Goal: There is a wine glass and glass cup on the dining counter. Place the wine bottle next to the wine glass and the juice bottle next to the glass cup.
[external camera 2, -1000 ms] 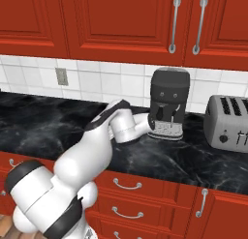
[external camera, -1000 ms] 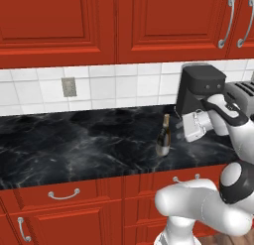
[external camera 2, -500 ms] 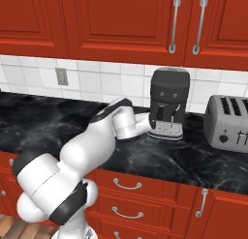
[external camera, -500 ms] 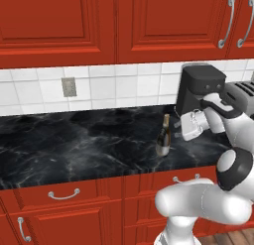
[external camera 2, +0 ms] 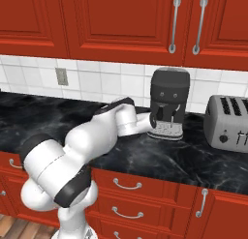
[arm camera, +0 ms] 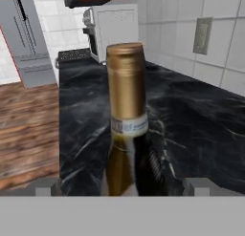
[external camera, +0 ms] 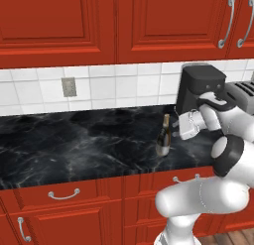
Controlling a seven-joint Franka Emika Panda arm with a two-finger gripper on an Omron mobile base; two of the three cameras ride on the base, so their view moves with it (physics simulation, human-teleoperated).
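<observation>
The wine bottle (external camera: 163, 138), dark glass with a gold-foil neck, stands upright near the front edge of a black marble worktop (external camera: 74, 145). My gripper (external camera: 175, 128) is level with its neck, just to its right, and open. In the hand view the wine bottle (arm camera: 125, 111) rises up the middle, very close. My gripper (arm camera: 122, 185) straddles it, one fingertip (arm camera: 45, 186) on each side and well apart from the glass. In the right base view my forearm (external camera 2: 121, 124) reaches across the worktop in front of the bottle.
A black coffee machine (external camera: 199, 90) (external camera 2: 168, 102) stands right behind my hand against the tiled wall. A silver toaster (external camera 2: 228, 123) sits further right. Red wall cabinets (external camera: 124, 21) hang above, and drawers (external camera: 64, 194) run below the worktop edge.
My hand has crept a little leftward, closer to the bottle's neck, and the elbow has risen higher. The jaws stay open and the bottle has not moved.
</observation>
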